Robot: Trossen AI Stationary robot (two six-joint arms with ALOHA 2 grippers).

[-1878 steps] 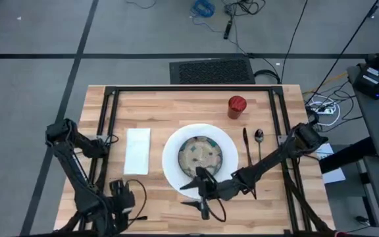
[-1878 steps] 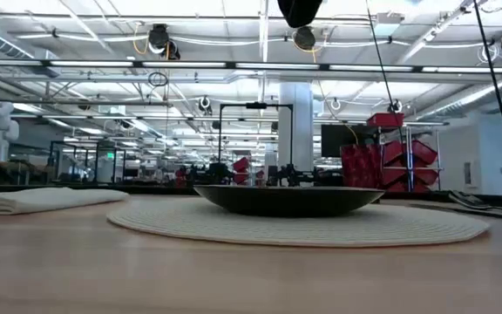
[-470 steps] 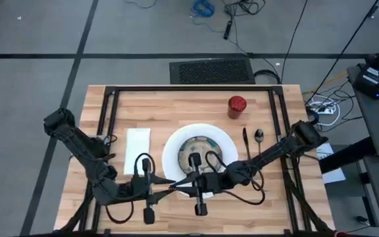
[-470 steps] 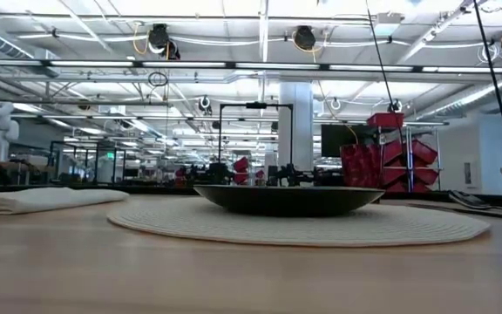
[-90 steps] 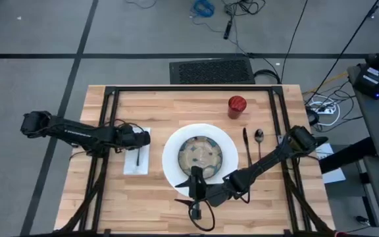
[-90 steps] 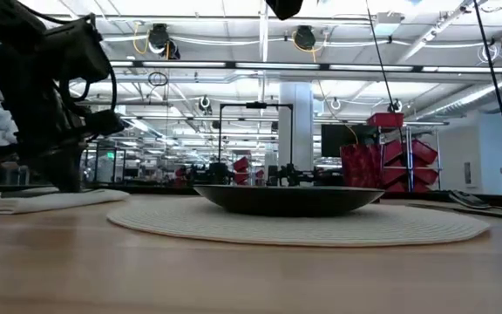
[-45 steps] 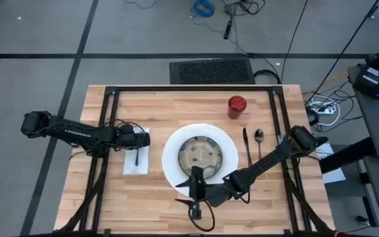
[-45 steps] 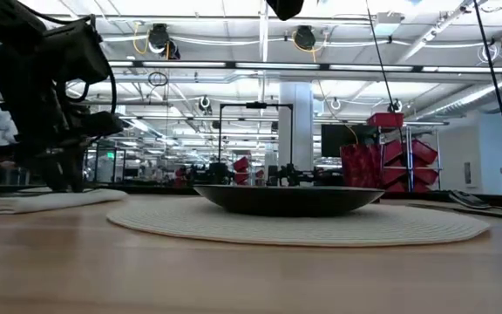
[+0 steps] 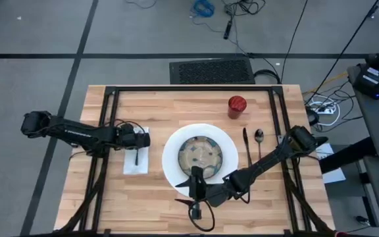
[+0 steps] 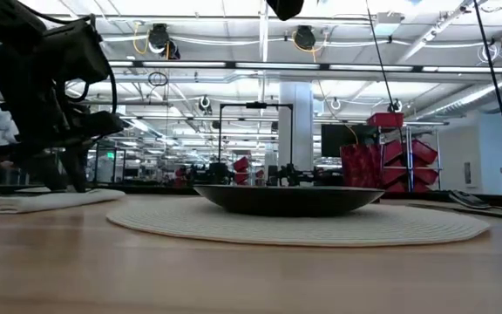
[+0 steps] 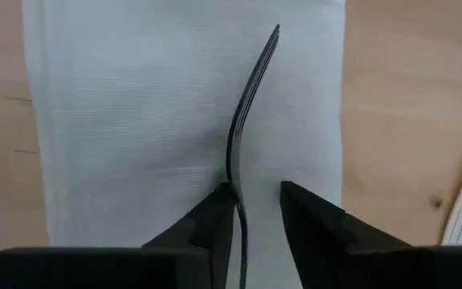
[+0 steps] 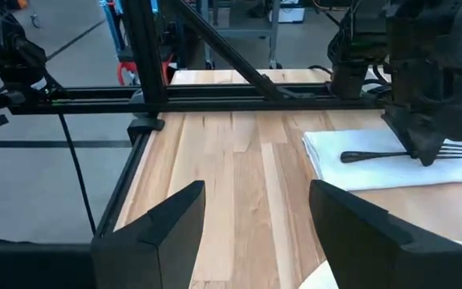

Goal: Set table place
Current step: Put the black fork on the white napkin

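Though cropped (handle) — fork (image 11: 243, 152), L gripper (image 11: 257, 210)

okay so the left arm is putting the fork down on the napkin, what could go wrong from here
The fork lies on the napkin, with the open left gripper straddling its handle. One finger looks to be touching the handle, so pulling away could drag the fork askew. The napkin is loose cloth and might bunch or shift if the fingers catch it. The right gripper waits near the plate.
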